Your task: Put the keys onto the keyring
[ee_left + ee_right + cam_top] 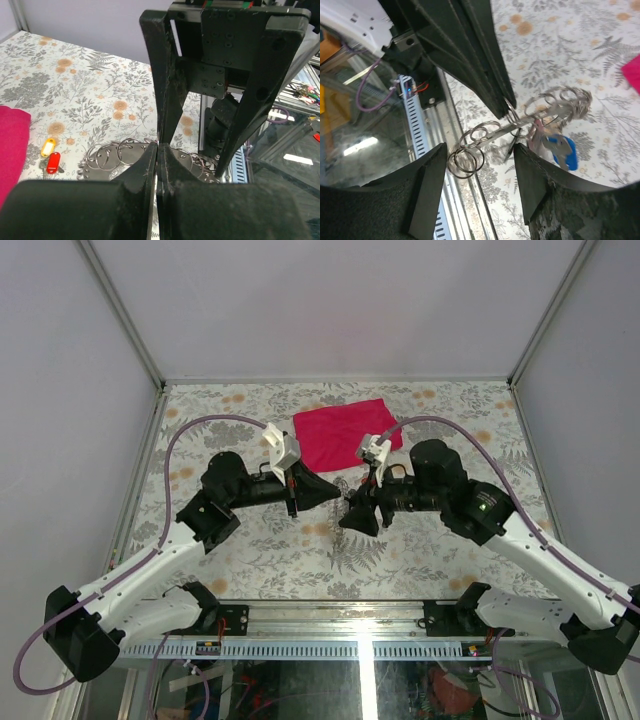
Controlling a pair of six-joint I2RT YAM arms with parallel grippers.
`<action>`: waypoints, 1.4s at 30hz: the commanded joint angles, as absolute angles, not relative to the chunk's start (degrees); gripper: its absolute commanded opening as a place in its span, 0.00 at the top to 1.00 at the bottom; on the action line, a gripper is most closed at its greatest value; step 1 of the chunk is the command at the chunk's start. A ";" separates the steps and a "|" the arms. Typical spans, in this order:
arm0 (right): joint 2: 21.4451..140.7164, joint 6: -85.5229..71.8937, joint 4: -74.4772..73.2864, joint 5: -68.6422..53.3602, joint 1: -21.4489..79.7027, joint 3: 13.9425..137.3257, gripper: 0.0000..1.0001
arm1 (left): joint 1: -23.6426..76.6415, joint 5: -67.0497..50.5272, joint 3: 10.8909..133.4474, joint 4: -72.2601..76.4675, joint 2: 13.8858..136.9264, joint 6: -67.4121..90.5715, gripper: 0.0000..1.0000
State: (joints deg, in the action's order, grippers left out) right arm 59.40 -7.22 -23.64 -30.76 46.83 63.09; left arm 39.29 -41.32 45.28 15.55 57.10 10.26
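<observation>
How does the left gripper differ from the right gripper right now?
The left gripper is shut, pinching the bunch of silver keyrings; the right gripper stands open, with that bunch in the gap between its fingers. From above, the left gripper reaches in from the left, the right gripper from the right. Both are black, two-fingered, and face each other nearly tip to tip.

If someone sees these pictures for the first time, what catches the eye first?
Two black hands meet mid-table: the left hand pinches a bunch of silver keyrings, and the right hand stands open close by. Behind them lies a magenta cloth on the floral table.
</observation>
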 commanded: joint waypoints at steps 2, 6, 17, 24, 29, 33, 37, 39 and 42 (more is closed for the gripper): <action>55.37 -8.27 -22.50 -18.79 47.07 63.20 0.38 | 39.38 -36.50 46.90 19.48 56.01 10.45 1.00; 54.32 -10.32 -22.48 -15.34 47.08 62.29 0.37 | 39.38 -33.66 46.60 19.54 56.07 11.01 1.00; 54.91 -12.60 -15.36 -15.85 47.11 56.49 0.35 | 39.38 -29.02 46.89 19.20 56.12 12.11 1.00; 56.48 -11.87 -8.68 -17.07 47.11 53.64 0.42 | 39.43 -27.94 46.69 19.35 55.98 12.97 1.00; 57.04 -11.78 -5.32 -18.39 47.11 52.10 0.52 | 39.37 -26.32 45.96 20.46 55.55 14.94 1.00; 56.96 -12.04 -3.14 -17.80 47.11 51.17 0.70 | 39.38 -25.62 44.38 23.15 55.12 17.29 1.00; 56.71 -11.91 -2.99 -17.04 47.07 51.27 0.88 | 39.40 -24.67 43.21 24.83 54.71 18.85 1.00; 56.46 -11.68 -3.03 -16.44 47.08 51.34 0.94 | 39.38 -24.54 43.01 25.28 54.67 19.27 0.99; 56.22 -10.69 -4.12 -15.81 47.07 51.85 0.98 | 39.41 -23.90 43.22 24.90 54.49 19.35 0.86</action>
